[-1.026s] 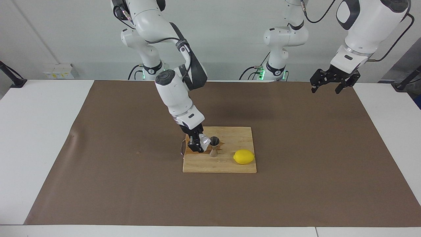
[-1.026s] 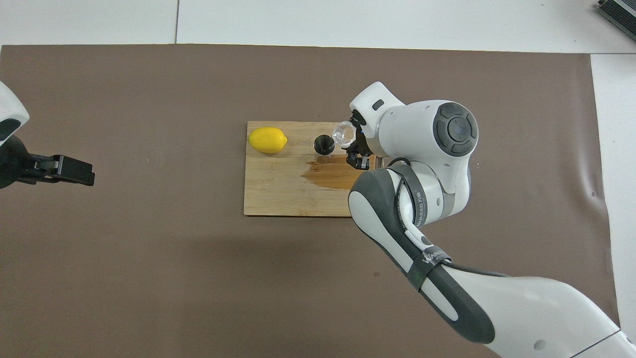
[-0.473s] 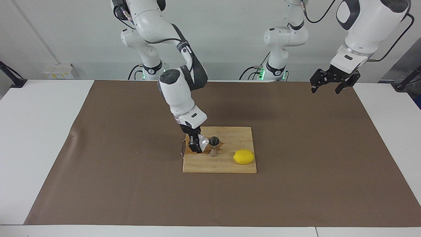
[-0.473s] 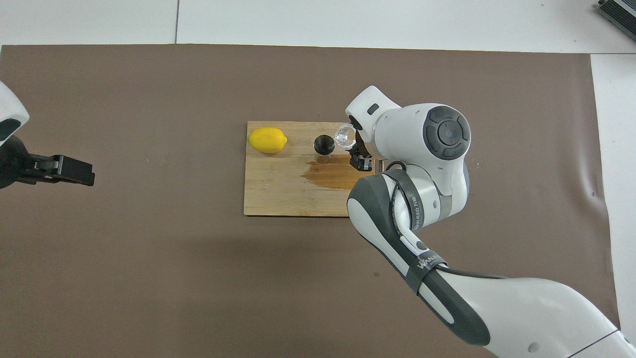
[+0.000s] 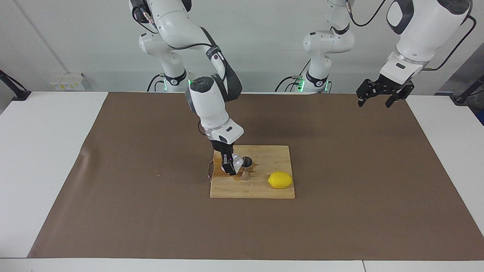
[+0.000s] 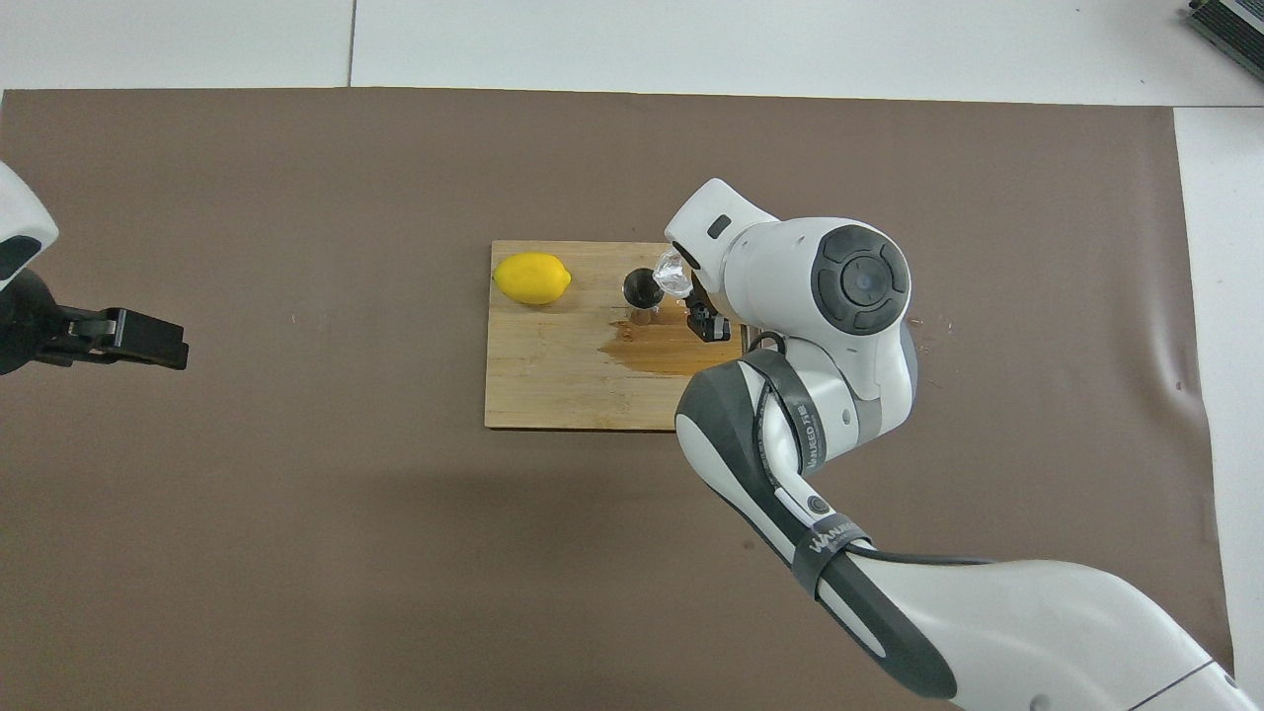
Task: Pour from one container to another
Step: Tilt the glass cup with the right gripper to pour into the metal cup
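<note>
A small clear glass cup [image 5: 237,162] [image 6: 671,273] hangs tilted over the wooden board, its mouth leaning toward the steel jigger [image 5: 246,168] [image 6: 642,289] and close beside the jigger's rim. My right gripper [image 5: 230,165] [image 6: 694,298] is shut on the cup. The hourglass-shaped jigger stands upright on the board. Whether liquid is running I cannot tell. My left gripper [image 5: 379,97] [image 6: 148,341] waits open, raised over the mat at the left arm's end of the table, holding nothing.
The wooden cutting board [image 5: 264,190] [image 6: 553,385] lies mid-mat with a dark wet patch [image 6: 657,348] beside the jigger. A yellow lemon [image 5: 280,180] [image 6: 532,277] rests on the board toward the left arm's end. Brown mat [image 5: 340,211] covers the white table.
The right arm tipped the cup further toward the jigger. The left arm has not moved.
</note>
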